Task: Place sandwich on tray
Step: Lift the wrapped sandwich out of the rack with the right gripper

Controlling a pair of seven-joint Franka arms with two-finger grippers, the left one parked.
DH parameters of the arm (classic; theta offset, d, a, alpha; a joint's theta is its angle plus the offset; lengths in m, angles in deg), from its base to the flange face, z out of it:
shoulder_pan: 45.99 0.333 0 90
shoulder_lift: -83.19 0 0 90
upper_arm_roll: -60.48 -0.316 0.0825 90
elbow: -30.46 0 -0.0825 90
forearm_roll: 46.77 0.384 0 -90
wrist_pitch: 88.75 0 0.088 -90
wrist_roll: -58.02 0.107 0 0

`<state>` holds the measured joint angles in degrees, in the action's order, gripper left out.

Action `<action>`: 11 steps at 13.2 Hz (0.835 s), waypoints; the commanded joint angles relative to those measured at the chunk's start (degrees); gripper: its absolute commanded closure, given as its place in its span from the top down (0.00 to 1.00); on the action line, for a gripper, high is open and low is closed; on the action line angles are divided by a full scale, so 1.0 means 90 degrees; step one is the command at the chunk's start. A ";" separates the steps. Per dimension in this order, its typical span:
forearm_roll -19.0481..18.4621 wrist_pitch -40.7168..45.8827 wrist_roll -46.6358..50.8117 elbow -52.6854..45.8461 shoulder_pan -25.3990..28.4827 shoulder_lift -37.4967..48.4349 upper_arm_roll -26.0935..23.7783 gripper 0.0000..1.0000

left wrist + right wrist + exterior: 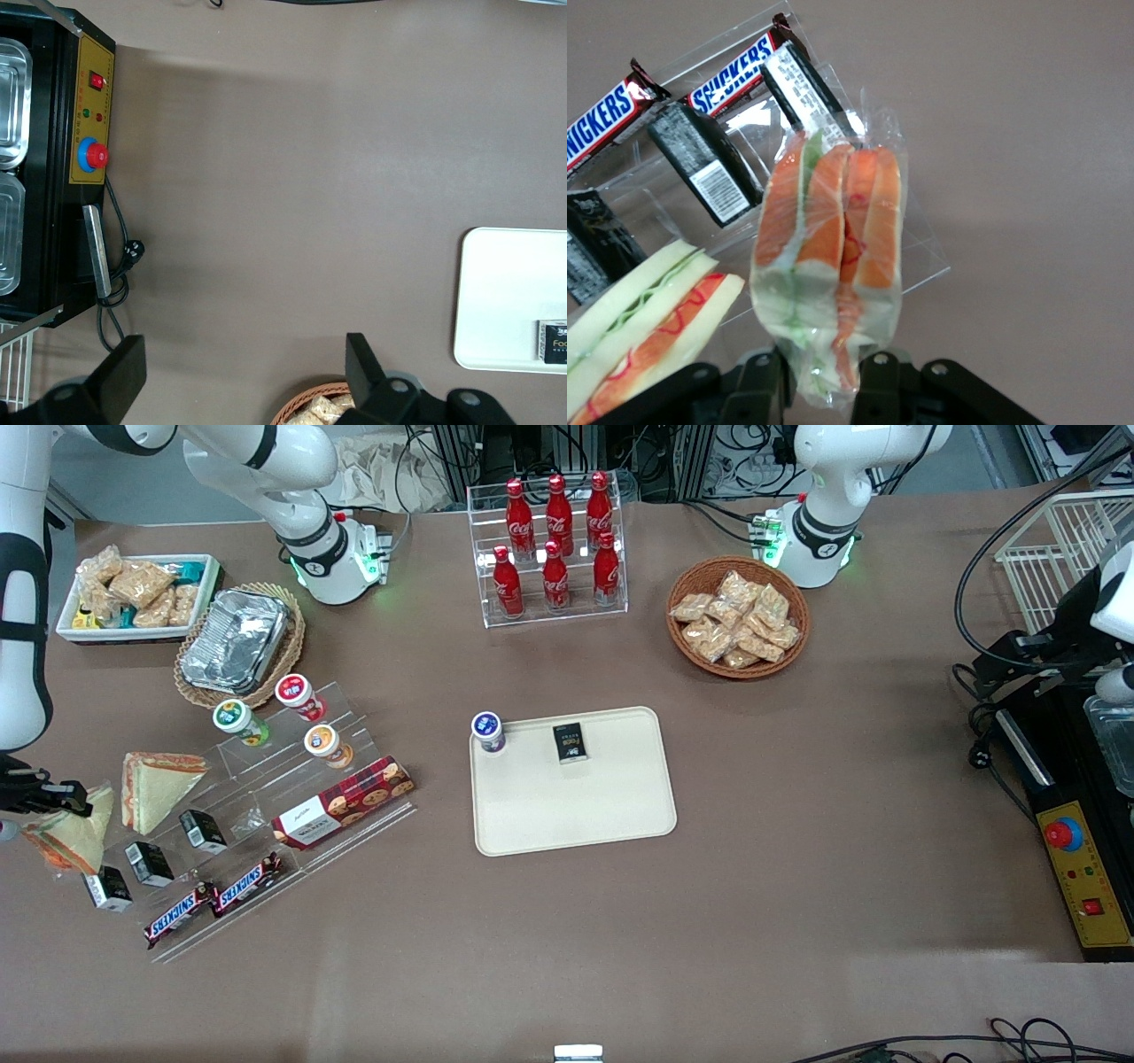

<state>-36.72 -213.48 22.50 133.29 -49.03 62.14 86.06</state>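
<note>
One pincer grips the sandwich above the brown table; tray mid-table.

A robotics lab, probably staged as a snack shop: cable-strewn equipment racks, an emergency-stop control box, and displayed cola bottles on a brown table.

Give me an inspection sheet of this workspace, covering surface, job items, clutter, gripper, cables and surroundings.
Surface: brown table.
Job's things: sandwich lifted in the gripper; tray carries a small bottle and a dark packet.
Clutter: second sandwich, Snickers bars, cola bottles, snack basket, foil container.
Grippers: gripper at the working arm's end of the table, shut on the sandwich.
Cables: black cable beside the control box.
Surroundings: wire rack.
</note>
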 commanded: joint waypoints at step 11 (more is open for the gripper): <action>0.0367 0.1427 -0.0584 -0.0351 0.0687 0.1303 0.0000 0.00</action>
<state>-34.90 -202.21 17.85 129.86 -45.96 70.61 85.88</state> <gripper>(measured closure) 0.819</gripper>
